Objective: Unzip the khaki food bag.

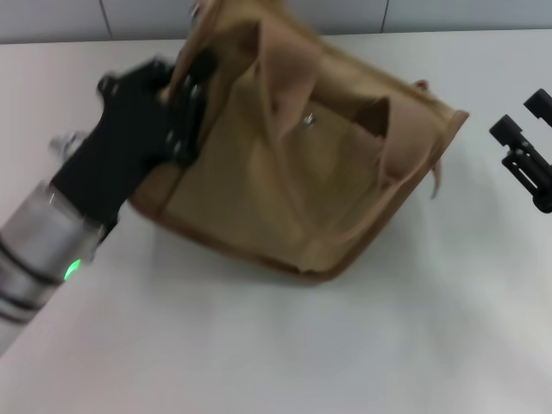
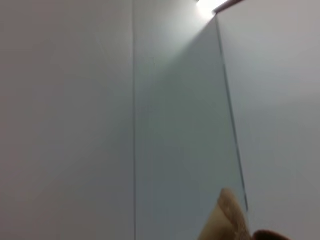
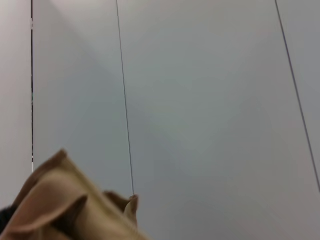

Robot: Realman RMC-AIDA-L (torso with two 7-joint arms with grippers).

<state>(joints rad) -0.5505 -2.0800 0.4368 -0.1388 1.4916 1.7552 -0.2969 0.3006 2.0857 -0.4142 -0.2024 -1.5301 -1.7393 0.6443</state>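
The khaki food bag [image 1: 302, 164] sits tilted on the white table [image 1: 259, 345], its front pocket with the silver snap [image 1: 310, 119] facing up and its tan handles flopped over the top. My left gripper [image 1: 191, 99] is at the bag's left end, shut on the fabric there, with a tan strap running over it. A corner of the bag shows in the left wrist view [image 2: 227, 220]. My right gripper [image 1: 520, 119] is open and empty, right of the bag and apart from it. The bag's top shows in the right wrist view [image 3: 60, 210]. The zipper is hidden.
A grey panelled wall [image 1: 86, 17] runs behind the table's far edge, close to the bag's top. The bag's brown-trimmed lower corner [image 1: 315, 274] points toward the table's front.
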